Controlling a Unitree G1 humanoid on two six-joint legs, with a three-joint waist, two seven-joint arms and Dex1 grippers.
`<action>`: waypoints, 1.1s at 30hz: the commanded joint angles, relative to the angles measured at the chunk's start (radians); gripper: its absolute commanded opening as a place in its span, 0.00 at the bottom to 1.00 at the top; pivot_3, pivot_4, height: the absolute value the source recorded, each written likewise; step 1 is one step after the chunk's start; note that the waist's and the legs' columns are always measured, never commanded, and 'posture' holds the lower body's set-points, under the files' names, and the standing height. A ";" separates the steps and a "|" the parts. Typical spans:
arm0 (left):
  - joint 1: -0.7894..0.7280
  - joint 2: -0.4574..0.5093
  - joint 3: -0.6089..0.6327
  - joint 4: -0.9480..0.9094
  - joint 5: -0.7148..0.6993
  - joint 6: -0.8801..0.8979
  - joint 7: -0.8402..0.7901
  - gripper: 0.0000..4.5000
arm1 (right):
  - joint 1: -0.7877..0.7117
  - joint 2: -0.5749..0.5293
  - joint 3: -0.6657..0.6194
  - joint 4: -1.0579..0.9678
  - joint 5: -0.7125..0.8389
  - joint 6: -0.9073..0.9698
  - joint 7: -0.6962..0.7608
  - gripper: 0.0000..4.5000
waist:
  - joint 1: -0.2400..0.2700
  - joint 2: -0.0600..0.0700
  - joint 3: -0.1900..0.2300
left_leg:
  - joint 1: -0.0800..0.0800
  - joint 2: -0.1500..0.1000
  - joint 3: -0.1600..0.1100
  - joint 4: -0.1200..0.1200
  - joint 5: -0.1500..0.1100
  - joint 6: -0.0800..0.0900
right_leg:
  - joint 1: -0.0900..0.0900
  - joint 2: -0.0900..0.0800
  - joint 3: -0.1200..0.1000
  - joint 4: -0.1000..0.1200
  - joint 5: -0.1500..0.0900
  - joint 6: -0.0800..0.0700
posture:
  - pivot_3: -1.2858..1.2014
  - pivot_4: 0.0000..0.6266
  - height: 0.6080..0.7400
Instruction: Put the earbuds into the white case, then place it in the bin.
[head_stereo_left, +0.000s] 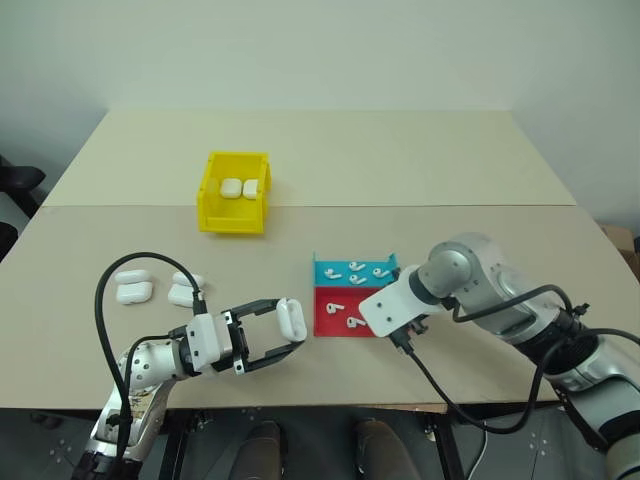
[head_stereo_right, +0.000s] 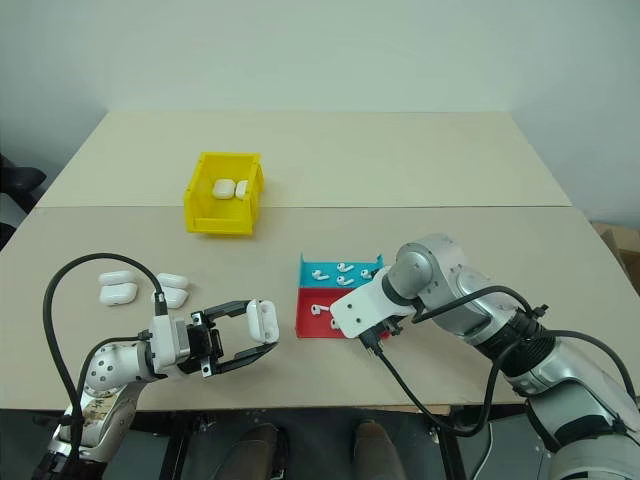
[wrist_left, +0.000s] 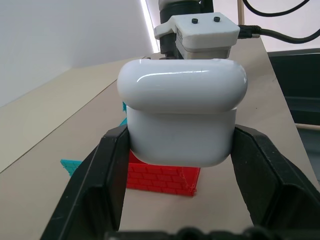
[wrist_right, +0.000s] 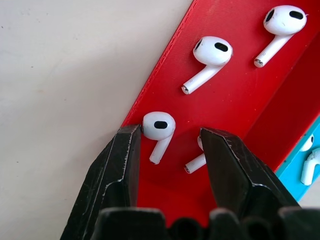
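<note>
Case (wrist_left: 182, 117) clamped in left gripper (head_stereo_left: 268, 338), held level above table, lid open. Right gripper (wrist_right: 167, 145) points down into red tray (wrist_right: 235, 95), jaws parted around one earbud (wrist_right: 158, 128), not yet closed. Risk: a second earbud (wrist_right: 196, 161) lies against the other finger, so closing may pinch both or flick one out. Bin (head_stereo_left: 213, 200) well apart

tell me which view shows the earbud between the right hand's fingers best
The right wrist view: the earbud lies on the red tray between the open fingers. In both eye views the right hand covers it.
</note>
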 joint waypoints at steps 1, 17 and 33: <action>-0.003 -0.002 0.007 -0.020 0.001 -0.025 0.003 0.61 | -0.011 0.003 -0.022 -0.002 -0.009 -0.023 0.005 0.51 | 0.000 0.000 0.000 | 0.000 0.000 0.000 0.000 0.000 0.000 | 0.000 0.000 0.000 0.000 0.000 0.000 | 0.52 0.24 1.00; -0.001 -0.002 0.007 -0.011 0.013 -0.037 0.002 0.61 | 0.005 0.005 -0.027 -0.006 -0.016 -0.046 0.006 0.43 | 0.000 0.000 0.000 | 0.000 0.000 0.000 0.000 0.000 0.000 | 0.000 0.000 0.000 0.000 0.000 0.000 | 0.52 0.24 1.00; -0.007 -0.009 0.005 0.001 0.026 -0.047 0.003 0.61 | 0.012 0.005 -0.025 -0.014 -0.016 -0.055 0.010 0.43 | 0.000 0.000 0.000 | 0.000 0.000 0.000 0.000 0.000 0.000 | 0.000 0.000 0.000 0.000 0.000 0.000 | 0.52 0.24 1.00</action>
